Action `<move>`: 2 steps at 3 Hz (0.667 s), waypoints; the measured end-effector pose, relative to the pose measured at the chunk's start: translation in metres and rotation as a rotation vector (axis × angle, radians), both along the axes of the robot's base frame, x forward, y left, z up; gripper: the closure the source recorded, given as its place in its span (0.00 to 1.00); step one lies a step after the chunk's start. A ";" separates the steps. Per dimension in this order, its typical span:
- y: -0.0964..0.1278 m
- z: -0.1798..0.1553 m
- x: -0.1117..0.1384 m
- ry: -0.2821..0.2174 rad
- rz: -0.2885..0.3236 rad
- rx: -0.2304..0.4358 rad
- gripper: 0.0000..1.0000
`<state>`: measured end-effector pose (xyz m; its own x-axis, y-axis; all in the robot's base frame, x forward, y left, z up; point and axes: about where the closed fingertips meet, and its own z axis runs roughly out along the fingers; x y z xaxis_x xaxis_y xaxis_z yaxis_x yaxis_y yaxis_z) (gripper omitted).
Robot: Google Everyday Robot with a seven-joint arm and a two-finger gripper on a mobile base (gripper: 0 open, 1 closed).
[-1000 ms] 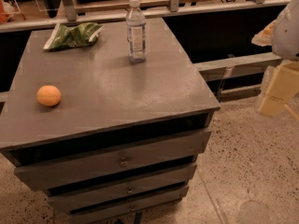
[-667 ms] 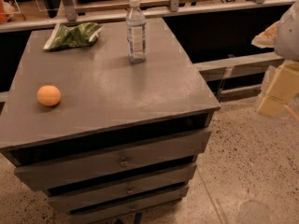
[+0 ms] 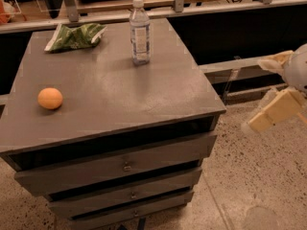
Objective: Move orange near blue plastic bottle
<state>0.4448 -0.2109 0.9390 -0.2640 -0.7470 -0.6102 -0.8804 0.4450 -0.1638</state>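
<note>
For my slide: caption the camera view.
Orange front-left on the grey cabinet, blue plastic bottle upright at rear, tool open off its right side.

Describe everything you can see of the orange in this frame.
The orange is small and round, with smooth matte skin, whole and unpeeled. It rests on the grey cabinet top near the left edge of the picture, toward the camera. It touches nothing else and sits well apart from the bottle and the bag. The gripper hangs open beyond the cabinet's other side, far from it.

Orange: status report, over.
Tool open, empty, right of cabinet. Orange front left, far from blue plastic bottle at back. Green snack bag back left, not in the way.
</note>
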 end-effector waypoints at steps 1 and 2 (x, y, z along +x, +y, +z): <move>0.029 0.007 0.001 -0.110 0.016 0.191 0.00; 0.088 0.025 -0.009 -0.154 0.100 0.357 0.00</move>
